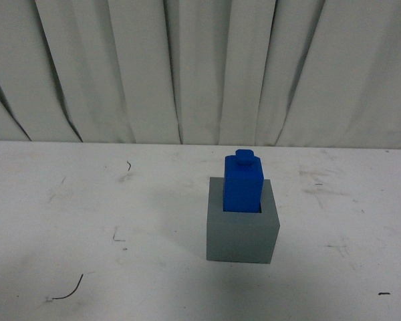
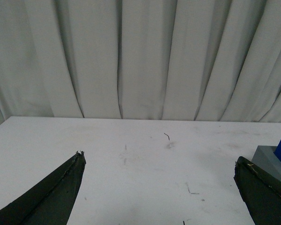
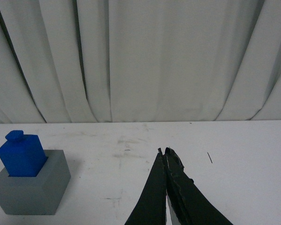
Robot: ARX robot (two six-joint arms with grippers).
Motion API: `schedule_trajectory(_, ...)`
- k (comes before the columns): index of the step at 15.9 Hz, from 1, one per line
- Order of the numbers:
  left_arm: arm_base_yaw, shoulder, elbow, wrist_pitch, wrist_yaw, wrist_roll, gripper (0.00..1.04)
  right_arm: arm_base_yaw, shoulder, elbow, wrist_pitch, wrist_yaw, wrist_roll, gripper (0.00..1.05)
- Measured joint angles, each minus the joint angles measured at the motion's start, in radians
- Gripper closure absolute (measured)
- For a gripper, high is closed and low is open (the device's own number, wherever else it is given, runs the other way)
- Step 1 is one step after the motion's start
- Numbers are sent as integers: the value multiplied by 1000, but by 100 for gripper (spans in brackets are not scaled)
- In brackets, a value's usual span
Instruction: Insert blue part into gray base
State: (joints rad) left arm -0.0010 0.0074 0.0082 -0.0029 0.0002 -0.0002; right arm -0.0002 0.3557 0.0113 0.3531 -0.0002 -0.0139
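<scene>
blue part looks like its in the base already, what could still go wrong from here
1. The blue part stands tall out of the gray base and looks slightly tilted in the right wrist view, so it may not be fully seated and could jam.
2. The left gripper is open, with the base well beyond one finger; a careless move could knock the stack.

1 blue part (image 1: pixel 243 184), 1 gray base (image 1: pixel 242 234)

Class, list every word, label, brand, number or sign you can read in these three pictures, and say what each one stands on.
None: no readable text in any view.
Blue part: plain, no marking.
Gray base: plain, no marking.
Table: only scuffs and dark scratches, not writing.
Curtain: plain white.
</scene>
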Motion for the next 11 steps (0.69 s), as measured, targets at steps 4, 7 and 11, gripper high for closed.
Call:
schedule_trajectory(4,0,0,0,0,0,0,7,0,-101,0,-97,0,0,103)
schedule_trajectory(7,0,0,0,0,0,0,7,0,-158,0,-152,0,0,103)
schedule_trajectory(11,0,0,0,0,-1,0,7,0,-352,0,-349,0,1,103)
